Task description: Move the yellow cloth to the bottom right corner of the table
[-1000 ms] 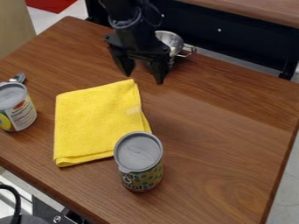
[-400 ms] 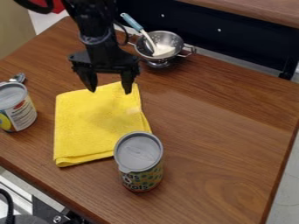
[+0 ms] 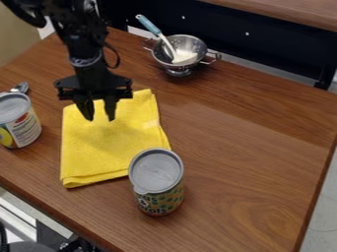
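Note:
My gripper (image 3: 101,118) hangs over the upper left part of the yellow cloth (image 3: 115,147), its two fingers apart with nothing between them. The cloth lies folded and flat on the left half of the wooden table (image 3: 243,147). Part of the cloth's upper edge is hidden behind the gripper. Whether the fingertips touch the cloth, I cannot tell.
A can (image 3: 156,182) stands against the cloth's lower right corner. Another can (image 3: 17,120) is at the left edge, with a spoon (image 3: 20,87) behind it. A metal colander (image 3: 179,53) holding a blue-handled utensil (image 3: 150,25) stands near the back edge.
The gripper has moved left and toward the camera, from beside the colander to above the cloth. Its fingers are closer together than before. The colander and utensil have come into full view.

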Tool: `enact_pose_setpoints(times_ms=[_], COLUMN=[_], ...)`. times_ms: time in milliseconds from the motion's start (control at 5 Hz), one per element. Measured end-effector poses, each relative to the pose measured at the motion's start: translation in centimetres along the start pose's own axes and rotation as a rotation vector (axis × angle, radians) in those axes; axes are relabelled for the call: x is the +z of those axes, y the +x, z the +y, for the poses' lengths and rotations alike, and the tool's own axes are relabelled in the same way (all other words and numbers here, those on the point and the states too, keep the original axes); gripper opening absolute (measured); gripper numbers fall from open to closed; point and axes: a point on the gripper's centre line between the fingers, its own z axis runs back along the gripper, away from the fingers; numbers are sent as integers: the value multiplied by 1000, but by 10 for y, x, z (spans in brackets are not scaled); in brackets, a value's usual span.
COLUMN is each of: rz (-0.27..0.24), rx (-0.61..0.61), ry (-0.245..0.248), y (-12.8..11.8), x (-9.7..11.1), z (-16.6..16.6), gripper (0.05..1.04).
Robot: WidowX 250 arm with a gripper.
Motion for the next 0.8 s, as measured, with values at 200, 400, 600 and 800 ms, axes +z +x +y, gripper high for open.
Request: enact_pose_setpoints(times_ms=[200, 400, 600, 800], rz=[29, 58, 32, 28], rx=[20, 72, 74, 29], ry=[44, 64, 12, -54], y=[-4, -7, -2, 4], x=[-9, -21, -28, -34], z=[6, 8, 2, -3], gripper=[167, 56, 53, 53])
